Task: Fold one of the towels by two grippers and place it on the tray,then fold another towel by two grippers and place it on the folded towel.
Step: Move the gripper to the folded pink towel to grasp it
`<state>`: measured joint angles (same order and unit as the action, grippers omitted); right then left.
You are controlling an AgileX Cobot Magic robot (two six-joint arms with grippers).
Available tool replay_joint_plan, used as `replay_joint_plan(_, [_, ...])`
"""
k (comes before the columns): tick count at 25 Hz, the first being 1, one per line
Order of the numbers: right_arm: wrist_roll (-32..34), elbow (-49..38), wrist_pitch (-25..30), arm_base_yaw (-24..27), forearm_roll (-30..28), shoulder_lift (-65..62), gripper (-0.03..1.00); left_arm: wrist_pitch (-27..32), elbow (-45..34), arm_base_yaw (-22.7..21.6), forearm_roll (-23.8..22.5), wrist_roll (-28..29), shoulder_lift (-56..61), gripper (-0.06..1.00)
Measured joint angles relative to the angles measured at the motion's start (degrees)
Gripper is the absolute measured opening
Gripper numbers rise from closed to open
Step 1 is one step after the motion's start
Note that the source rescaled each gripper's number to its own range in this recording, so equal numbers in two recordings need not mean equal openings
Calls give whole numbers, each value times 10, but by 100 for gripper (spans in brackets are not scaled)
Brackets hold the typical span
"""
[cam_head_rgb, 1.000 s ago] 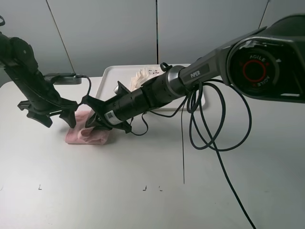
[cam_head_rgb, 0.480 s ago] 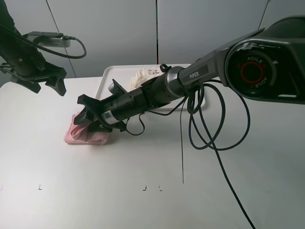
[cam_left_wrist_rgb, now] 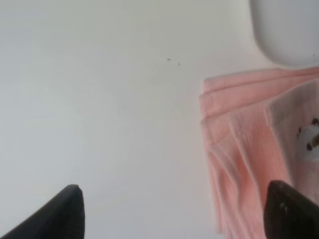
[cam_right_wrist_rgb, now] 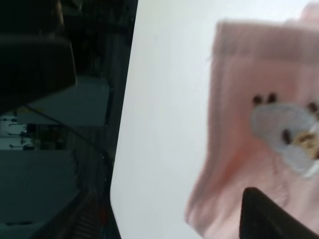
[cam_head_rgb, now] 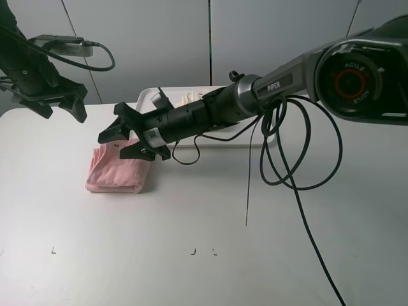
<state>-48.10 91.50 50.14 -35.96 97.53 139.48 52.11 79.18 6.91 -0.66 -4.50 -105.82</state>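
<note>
The right claw (cam_head_rgb: 121, 137) hangs with its jaws spread and nothing between them, just above the far edge of the folded pink towel (cam_head_rgb: 118, 171), which lies flat on the table (cam_head_rgb: 204, 242) below it. The left claw (cam_head_rgb: 54, 105) is raised well apart from the towel, jaws wide and empty. Behind the right arm sits the tray (cam_head_rgb: 148, 97) holding the cream towel (cam_head_rgb: 186, 98).

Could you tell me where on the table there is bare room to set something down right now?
The table is bare across its whole near half, in front of the pink towel, apart from a trailing cable. It is crowded between that towel and the tray, where the right gripper hangs open.
</note>
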Motion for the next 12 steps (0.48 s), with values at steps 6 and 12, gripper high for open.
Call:
replay_joint_plan(6, [116, -2, -35, 35, -151, -16, 64, 0, 0, 0, 0, 0, 0, 93])
replay_joint_plan(12, [145, -13, -60, 35, -180, -9, 74, -1, 0, 0, 0, 0, 0, 93])
